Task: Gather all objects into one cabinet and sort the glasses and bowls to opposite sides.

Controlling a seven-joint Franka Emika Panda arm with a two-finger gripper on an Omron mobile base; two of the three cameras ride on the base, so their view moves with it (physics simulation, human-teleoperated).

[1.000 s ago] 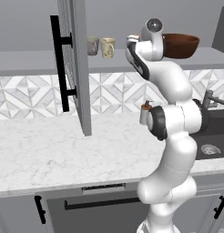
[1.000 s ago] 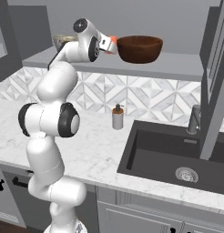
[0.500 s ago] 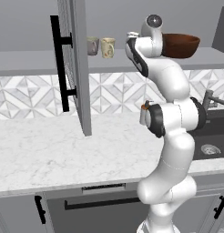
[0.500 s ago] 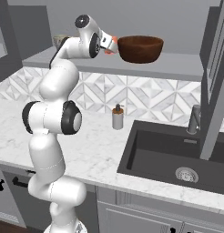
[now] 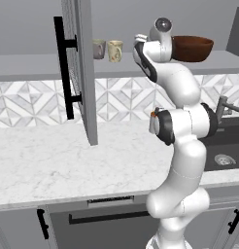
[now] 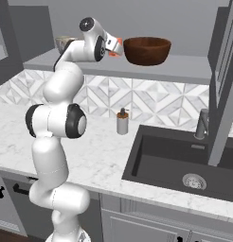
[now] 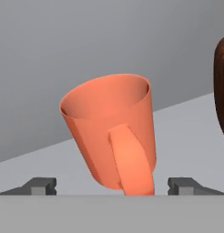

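Where the arm reaches up to the shelf: two-finger pincer (image 7: pixel 112 186) at shelf height, its dark tips spread wide, one on each side of the cup's handle, neither touching it; it has hold of nothing.
Bright orange handled cup (image 7: pixel 114 136): straight ahead of the pincer, on the shelf, handle turned toward the hand; in the right base view a sliver of it (image 6: pixel 117 43) peeks out beside the hand, just left of the bowl.
Wide dark reddish-brown wooden-looking bowl (image 6: pixel 147 50): upright on the shelf, near its front edge, just beside the orange cup; its side shows at the right edge of the hand view (image 7: pixel 221 86).
Flat grey shelf of the upper wall cabinet (image 6: pixel 184 70): carries all four vessels.
Plain grey cup (image 5: pixel 98 48) and cream mug with a faint pattern (image 5: pixel 115 50): side by side toward the shelf's left end, well apart from the bowl.
Tall grey cabinet door with a long black bar handle (image 5: pixel 82 73): swung open, edge toward the base.
White soap dispenser with brown pump (image 6: pixel 121 122): on the marble counter (image 5: pixel 68 165) near its back edge, left of the dark sink (image 6: pixel 184 158).
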